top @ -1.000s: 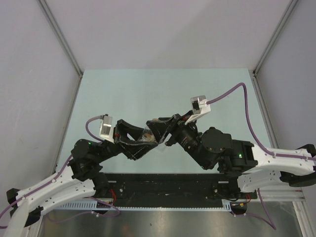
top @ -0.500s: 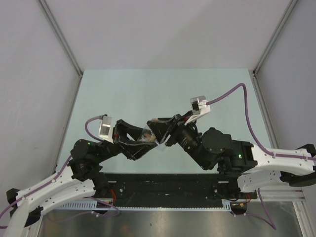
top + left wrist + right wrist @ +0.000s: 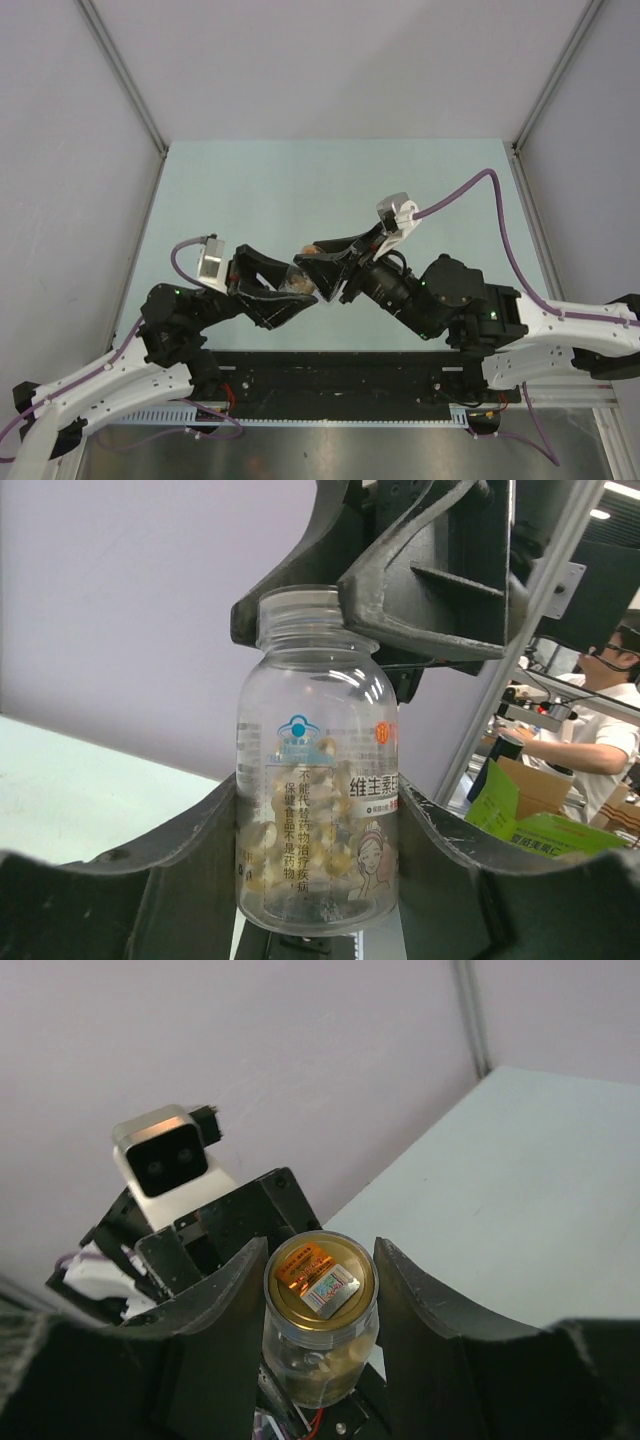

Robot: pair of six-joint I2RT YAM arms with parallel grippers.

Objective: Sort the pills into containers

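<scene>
Jar (image 3: pixel 315 780) of pills (image 3: pixel 300 825) stands upright, clamped at its lower half by the left gripper (image 3: pixel 318 805), held above the table (image 3: pixel 250 180) between the two arms. Right gripper (image 3: pixel 322 1260) straddles its gold-sealed top, with a finger close on each side. Whether they press it, I cannot tell.

In the top view the right claw (image 3: pixel 312 268) has slid a little lower, closing in over the jar (image 3: pixel 297 284) at frame centre. Its wrist camera (image 3: pixel 393 212) has tipped and moved left, while the arm's elbow (image 3: pixel 458 285) has shifted right. The left wrist camera (image 3: pixel 207 260) has edged slightly left.
</scene>
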